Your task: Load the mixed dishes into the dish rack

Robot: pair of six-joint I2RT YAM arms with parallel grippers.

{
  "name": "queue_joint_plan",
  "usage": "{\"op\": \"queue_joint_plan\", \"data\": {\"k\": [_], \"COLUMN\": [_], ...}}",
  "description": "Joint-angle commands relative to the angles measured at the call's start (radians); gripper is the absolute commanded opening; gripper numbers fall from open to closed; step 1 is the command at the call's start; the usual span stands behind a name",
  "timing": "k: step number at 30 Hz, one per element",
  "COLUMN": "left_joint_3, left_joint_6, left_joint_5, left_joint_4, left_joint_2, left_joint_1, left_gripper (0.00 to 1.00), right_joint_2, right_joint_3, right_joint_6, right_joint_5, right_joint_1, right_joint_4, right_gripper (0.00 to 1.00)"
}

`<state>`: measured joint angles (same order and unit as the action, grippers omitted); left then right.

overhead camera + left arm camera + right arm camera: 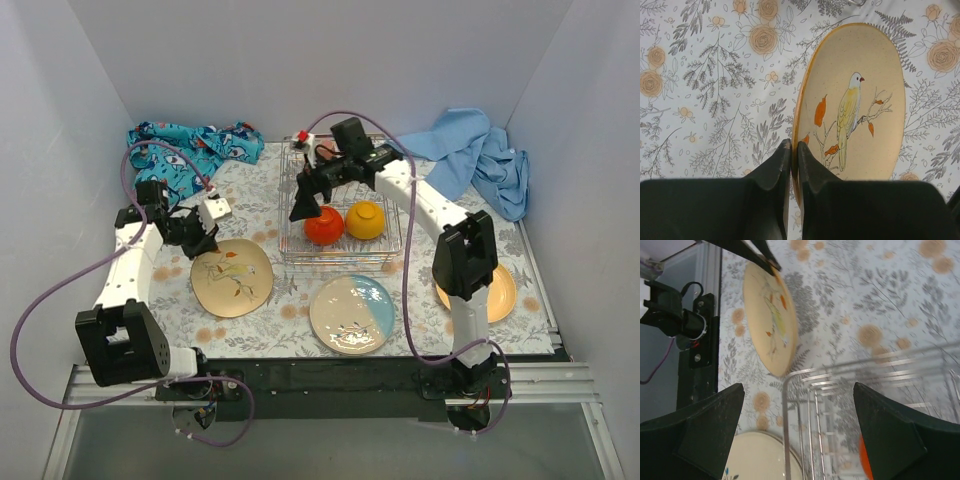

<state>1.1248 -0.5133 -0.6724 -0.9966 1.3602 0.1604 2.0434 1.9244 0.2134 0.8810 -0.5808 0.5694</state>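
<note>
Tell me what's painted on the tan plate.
The plate shows a yellowish bird on a twig with orange leaves; clearest from left wrist view.

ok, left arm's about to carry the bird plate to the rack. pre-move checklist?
1. Left claw shut on tan plate rim: ok.
2. Plate lifted off the table: cannot tell.
3. Right claw open and empty: ok.
4. Path over the dish rack free: not ok, the right claw hangs above its left side beside the red bowl.
5. Open slot for a plate: cannot tell; the red bowl and orange bowl sit in the near half, and the far half is mostly hidden.
</note>
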Motion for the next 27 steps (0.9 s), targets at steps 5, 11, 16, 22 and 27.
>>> {"op": "queue_joint_plan", "data": {"k": [5,11,16,22,27], "left_joint_3": [-0.108,-0.100,-0.071,-0.045,-0.020], "left_joint_6": [0.140,0.259,0.251,0.233,0.265], "left_joint_5": [-0.107,-0.133,-0.136,-0.142,-0.145], "left_joint_4": [0.211,0.291,0.256,0.208,0.216], "left_joint_2": [-0.130,-0.196,-0.230,-0.237,-0.237], "left_joint_1": [-0.044,-0.068,-0.070,-0.073,-0.071], "left_gripper": [0.00,0.00,0.00,0.00,0.00], "right_joint_2": [0.067,0.138,0.189,0.250,0.300], "right_joint_3": [0.090,0.137,0.154,0.168,0.211], "right_joint_6": [-0.039,-0.078,-0.098,-0.141,-0.178], "right_joint_5": [0.049,0.012,-0.025,-0.004,0.050], "right_joint_1": [-0.185,-0.208,-0.209,-0.214,-0.221], "right_joint_4": [-0.094,-0.117,-0.137,-0.184,-0.233], "right_gripper": [0.98,0.98,0.96,0.91,0.80]}}
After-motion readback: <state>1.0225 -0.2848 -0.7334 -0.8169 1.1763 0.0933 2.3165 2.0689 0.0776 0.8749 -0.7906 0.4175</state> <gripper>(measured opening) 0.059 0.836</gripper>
